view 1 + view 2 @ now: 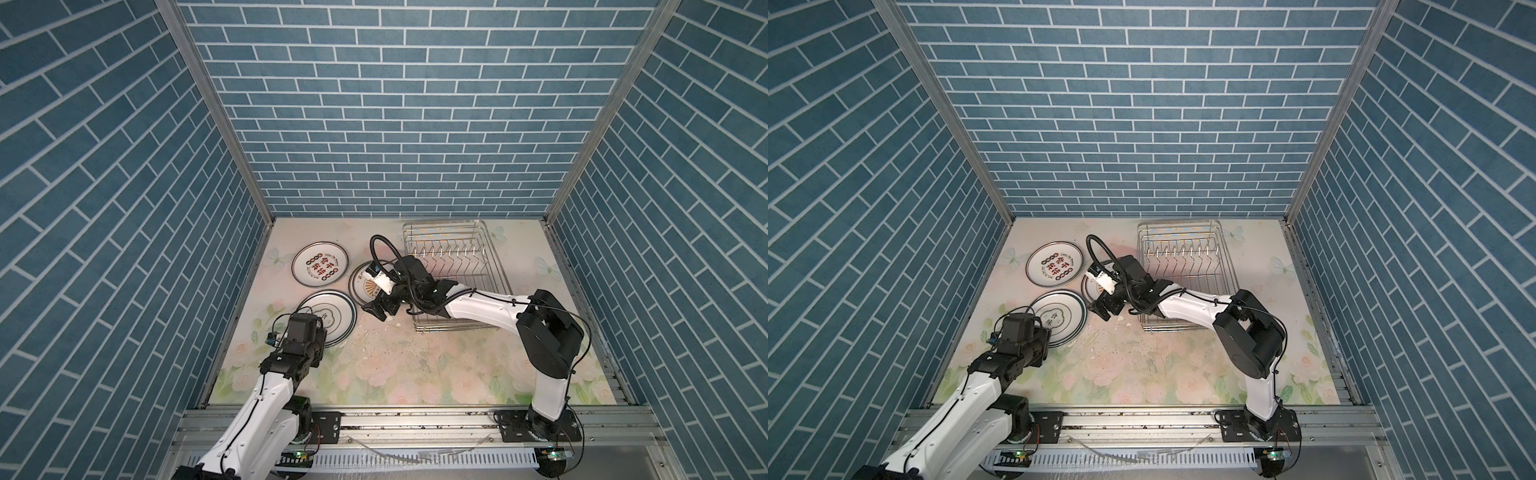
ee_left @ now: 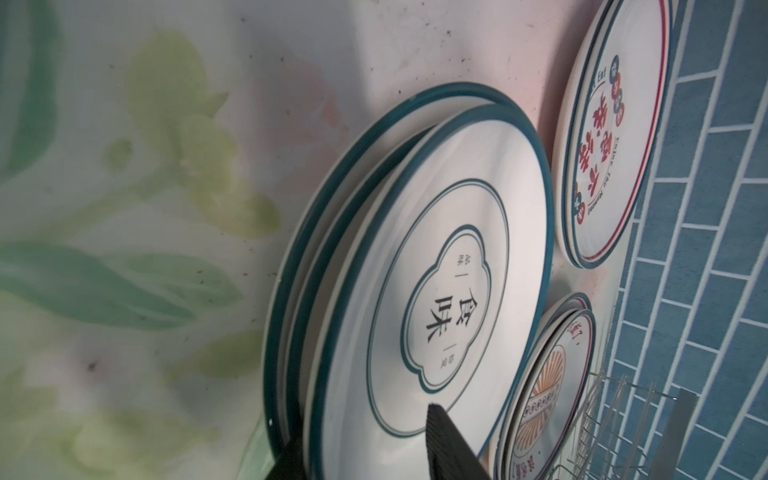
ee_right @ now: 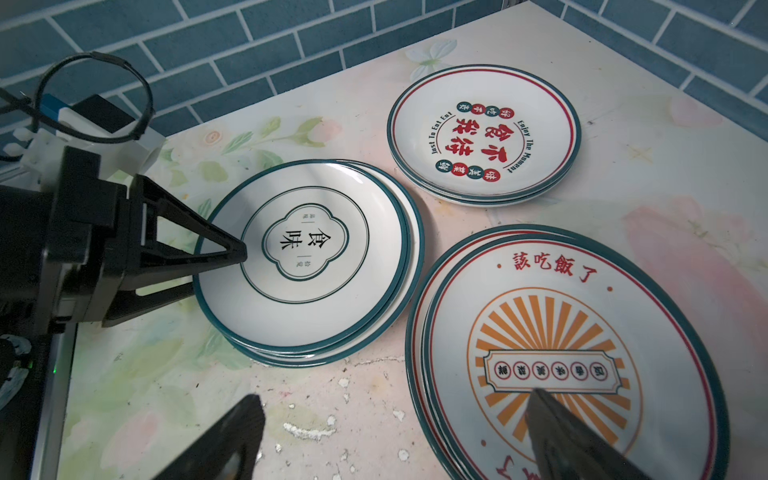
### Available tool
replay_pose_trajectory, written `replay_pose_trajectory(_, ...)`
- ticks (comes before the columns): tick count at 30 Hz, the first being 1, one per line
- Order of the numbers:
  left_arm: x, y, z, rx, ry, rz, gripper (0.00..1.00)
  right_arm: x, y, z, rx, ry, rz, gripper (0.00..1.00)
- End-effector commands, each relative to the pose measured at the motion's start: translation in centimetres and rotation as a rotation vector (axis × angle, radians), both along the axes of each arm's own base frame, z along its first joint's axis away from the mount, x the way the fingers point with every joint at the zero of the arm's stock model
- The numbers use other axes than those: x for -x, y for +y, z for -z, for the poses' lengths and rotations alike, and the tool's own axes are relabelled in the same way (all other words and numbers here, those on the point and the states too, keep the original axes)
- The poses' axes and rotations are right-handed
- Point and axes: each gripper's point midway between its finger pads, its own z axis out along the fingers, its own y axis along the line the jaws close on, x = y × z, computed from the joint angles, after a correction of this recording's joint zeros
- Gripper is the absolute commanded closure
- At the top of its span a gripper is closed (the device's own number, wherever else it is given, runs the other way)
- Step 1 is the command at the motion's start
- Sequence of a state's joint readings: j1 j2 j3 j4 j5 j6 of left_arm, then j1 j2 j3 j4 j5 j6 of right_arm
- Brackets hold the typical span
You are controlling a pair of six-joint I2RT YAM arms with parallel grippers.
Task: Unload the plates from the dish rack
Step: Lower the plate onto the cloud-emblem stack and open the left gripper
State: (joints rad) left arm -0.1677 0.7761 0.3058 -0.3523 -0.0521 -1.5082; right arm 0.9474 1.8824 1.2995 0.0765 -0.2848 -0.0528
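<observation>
Plates (image 3: 307, 266) round, glossy white, teal-rimmed, 3 stacks; dish rack (image 1: 453, 266) silver wire.

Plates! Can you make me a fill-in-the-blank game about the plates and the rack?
The dish rack is ___ of plates.
The plates lie on the table in ___ stacks.
The pincer at the flower-outline plate rim belongs to the ___ arm.
The right pincer is open and holds ___.
Missing words: empty; three; left; nothing.

Glossy, smooth-glazed plates (image 3: 299, 309); shiny bare metal wire dish rack (image 1: 453, 258).
</observation>
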Motion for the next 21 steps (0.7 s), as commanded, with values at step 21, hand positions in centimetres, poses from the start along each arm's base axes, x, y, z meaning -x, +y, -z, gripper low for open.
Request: replay_pose_trajectory(21,-0.4,1.2,-1.1,-0.130,0.113,0.034,0.41,-0.6,-0.6,-1.5,0.003,-0.093,0.017,0.01)
